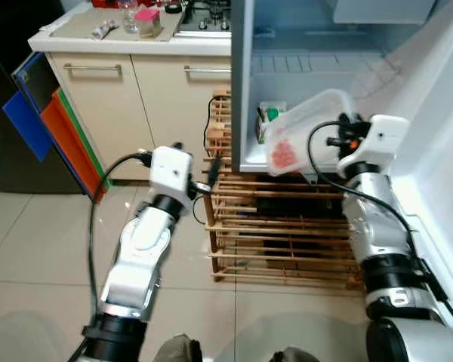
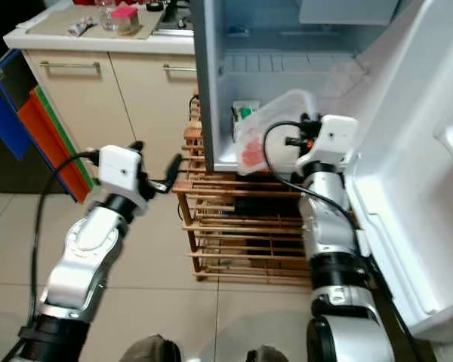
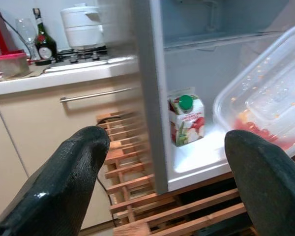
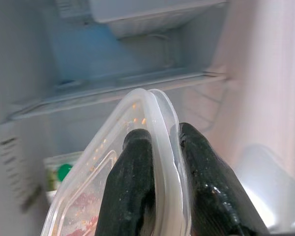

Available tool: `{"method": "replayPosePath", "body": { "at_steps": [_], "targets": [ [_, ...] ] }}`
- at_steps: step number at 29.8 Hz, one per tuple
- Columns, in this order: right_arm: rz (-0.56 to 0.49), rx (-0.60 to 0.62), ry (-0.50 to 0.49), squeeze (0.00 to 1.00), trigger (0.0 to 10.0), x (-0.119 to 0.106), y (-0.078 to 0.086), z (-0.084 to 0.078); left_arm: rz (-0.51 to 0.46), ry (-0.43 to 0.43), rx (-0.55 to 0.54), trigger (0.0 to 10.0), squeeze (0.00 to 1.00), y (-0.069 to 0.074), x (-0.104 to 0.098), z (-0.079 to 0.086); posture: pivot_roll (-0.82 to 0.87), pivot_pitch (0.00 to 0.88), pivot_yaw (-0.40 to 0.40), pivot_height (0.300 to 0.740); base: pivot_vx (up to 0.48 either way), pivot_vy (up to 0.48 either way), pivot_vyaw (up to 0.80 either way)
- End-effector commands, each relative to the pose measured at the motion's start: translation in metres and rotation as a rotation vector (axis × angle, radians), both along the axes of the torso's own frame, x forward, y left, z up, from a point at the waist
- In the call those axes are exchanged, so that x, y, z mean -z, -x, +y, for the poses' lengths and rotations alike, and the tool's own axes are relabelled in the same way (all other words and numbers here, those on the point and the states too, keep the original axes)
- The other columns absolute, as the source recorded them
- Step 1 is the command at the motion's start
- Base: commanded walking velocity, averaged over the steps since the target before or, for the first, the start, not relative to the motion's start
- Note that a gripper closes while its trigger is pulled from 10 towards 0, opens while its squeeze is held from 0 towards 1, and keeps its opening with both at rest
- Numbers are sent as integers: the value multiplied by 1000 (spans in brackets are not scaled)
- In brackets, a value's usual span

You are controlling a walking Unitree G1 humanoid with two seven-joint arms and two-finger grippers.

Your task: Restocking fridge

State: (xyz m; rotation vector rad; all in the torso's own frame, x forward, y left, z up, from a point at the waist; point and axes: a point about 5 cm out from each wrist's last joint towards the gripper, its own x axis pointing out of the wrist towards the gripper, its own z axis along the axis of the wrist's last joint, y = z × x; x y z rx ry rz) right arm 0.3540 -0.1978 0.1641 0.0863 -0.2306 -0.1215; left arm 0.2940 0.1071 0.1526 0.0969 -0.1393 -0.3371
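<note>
Right gripper pinches rim of clear tub, tilted, centre-right of frame at fridge mouth. Carton just left of it inside. Left gripper spread wide, lower left, over rack.

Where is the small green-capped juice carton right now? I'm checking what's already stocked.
The small green-capped juice carton stands upright on the open fridge's bottom shelf, at its left front, beside the clear plastic food container pinched in the right gripper.
</note>
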Motion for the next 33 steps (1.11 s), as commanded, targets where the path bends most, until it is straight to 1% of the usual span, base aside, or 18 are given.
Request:
{"method": "replayPosePath", "body": {
  "at_steps": [1,2,5,9,15,18,23,24,25,26,27,28,29,30,33],
  "targets": [
    [-26,-13,-6,0,0,-7,-3,6,-23,-6,-14,10000,0,-1,-6,6,14,0,23,715,0,0,0],
    [-25,-9,-13,0,0,-7,-3,5,-23,-6,-15,10000,0,-1,-6,6,14,0,23,715,0,0,0],
    [-1,15,-71,0,0,-7,-8,1,-23,-4,-17,10000,0,-1,-6,6,14,0,23,715,0,0,0],
    [26,6,-126,0,0,-6,-14,2,-22,-14,-21,10000,0,-2,-5,5,17,0,21,715,0,0,0],
    [34,12,-139,0,0,-6,-18,2,-35,-29,-22,10000,0,-2,-6,6,23,0,17,715,0,0,0],
    [34,23,-142,0,0,-7,-21,2,-46,-18,-9,10000,0,-3,-8,5,21,0,19,715,0,0,0],
    [34,12,-153,0,0,-7,-23,4,-25,-11,13,10000,0,-1,-4,4,25,0,15,715,0,0,0],
    [31,16,-155,0,0,-7,-21,2,-9,6,25,10000,0,2,2,8,27,0,12,715,0,0,0],
    [29,18,-154,0,0,-6,-20,0,4,-4,20,10000,0,5,7,11,27,0,7,715,0,0,0],
    [29,18,-154,0,0,-6,-20,0,4,-4,20,10000,0,5,7,11,27,0,7,715,0,0,0],
    [19,19,-147,0,0,-5,-14,-1,21,-44,7,10000,0,11,17,20,28,0,1,715,0,0,0],
    [-11,15,-108,0,0,-8,-8,-1,27,-73,-10,10000,0,17,23,28,30,0,-2,715,0,0,0],
    [-11,15,-108,0,0,-8,-8,-1,27,-73,-10,10000,0,17,23,28,30,0,-2,715,0,0,0],
    [-66,-4,-49,0,0,-16,4,3,35,-94,-32,10000,0,24,29,38,22,0,-5,715,0,0,0],
    [-113,-26,-6,0,0,-23,13,8,33,-90,-57,10000,0,26,29,43,18,0,-6,715,0,0,0]
  ]
}}
